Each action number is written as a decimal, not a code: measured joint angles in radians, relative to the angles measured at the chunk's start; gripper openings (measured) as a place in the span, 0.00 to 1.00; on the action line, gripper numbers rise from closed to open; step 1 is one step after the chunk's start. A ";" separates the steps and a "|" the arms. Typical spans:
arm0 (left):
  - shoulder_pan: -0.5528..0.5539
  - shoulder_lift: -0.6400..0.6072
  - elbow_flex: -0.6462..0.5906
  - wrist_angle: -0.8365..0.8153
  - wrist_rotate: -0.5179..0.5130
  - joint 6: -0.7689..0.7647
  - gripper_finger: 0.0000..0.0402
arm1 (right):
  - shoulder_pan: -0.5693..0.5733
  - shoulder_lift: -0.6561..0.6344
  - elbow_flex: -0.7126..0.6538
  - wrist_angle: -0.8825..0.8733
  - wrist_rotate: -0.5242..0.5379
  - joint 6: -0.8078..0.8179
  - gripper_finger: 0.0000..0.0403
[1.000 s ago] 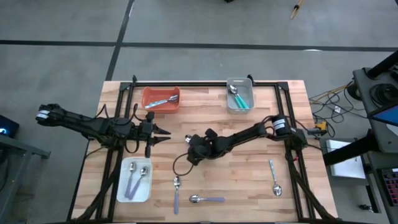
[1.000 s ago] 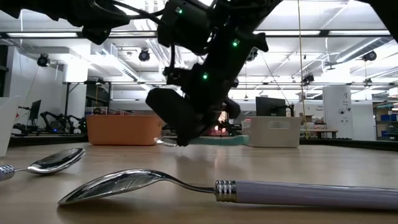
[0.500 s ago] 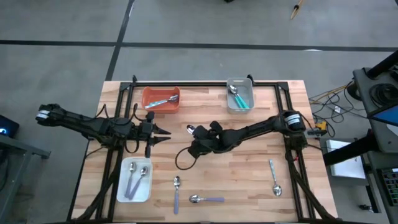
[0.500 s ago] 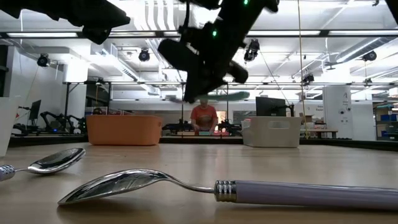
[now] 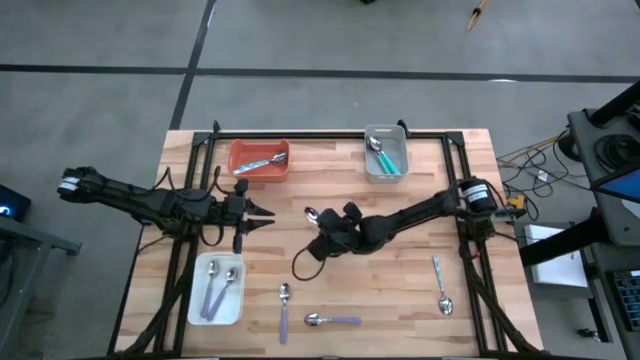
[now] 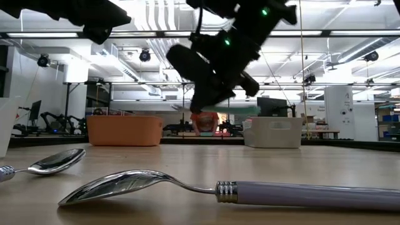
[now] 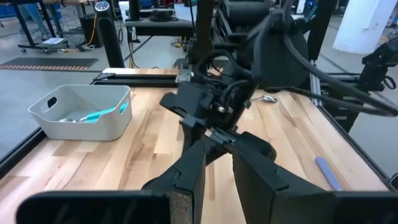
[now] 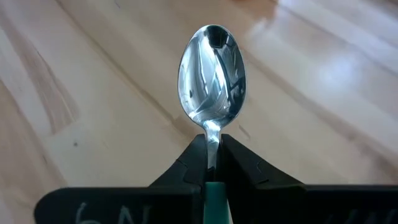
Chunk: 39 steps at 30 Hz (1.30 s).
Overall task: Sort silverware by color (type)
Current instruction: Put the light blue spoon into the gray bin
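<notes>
From above, the wooden table (image 5: 400, 270) carries three trays: an orange tray (image 5: 259, 160) at upper left with one spoon, a grey tray (image 5: 385, 152) at upper centre with teal-handled spoons, and a white tray (image 5: 217, 289) at lower left with two lavender-handled spoons. Three loose spoons lie along the lower edge: two lavender ones (image 5: 284, 311) (image 5: 333, 320) at bottom centre and a pale-handled one (image 5: 441, 286) at lower right. The right gripper (image 5: 325, 225) sits mid-frame with a spoon bowl (image 5: 310, 213) poking out toward the upper left. The left gripper (image 5: 262, 212) waits left of centre, its jaws narrowly parted and holding nothing.

The low view adds height: the right gripper hangs well above the table, the teal handle (image 6: 244, 109) jutting to the right.

The left wrist view shows the right arm just ahead over the table, the grey tray at its left.

The right wrist view shows the held spoon (image 8: 212, 65) close up: a shiny, mirror-bright bowl, neck pinched between the jaws, teal handle showing at the bottom.
</notes>
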 joint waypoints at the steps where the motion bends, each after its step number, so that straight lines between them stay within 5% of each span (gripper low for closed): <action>1: 0.000 0.000 0.000 -0.005 0.000 0.000 0.16 | 0.002 0.000 -0.018 0.015 0.007 0.006 0.06; 13: 0.000 0.001 -0.001 0.021 0.000 0.014 0.16 | 0.000 -0.002 -0.061 0.054 0.009 0.082 0.06; 21: 0.000 0.001 -0.007 0.021 0.000 0.015 0.16 | -0.093 -0.074 0.060 -0.141 -0.058 -0.020 0.06; 31: 0.000 0.005 -0.007 0.023 -0.030 0.068 0.16 | -0.308 -0.226 0.095 -0.271 -0.248 -0.134 0.06; 39: 0.001 0.004 0.017 0.026 -0.132 0.184 0.16 | -0.521 -0.351 0.095 -0.478 -0.251 -0.127 0.06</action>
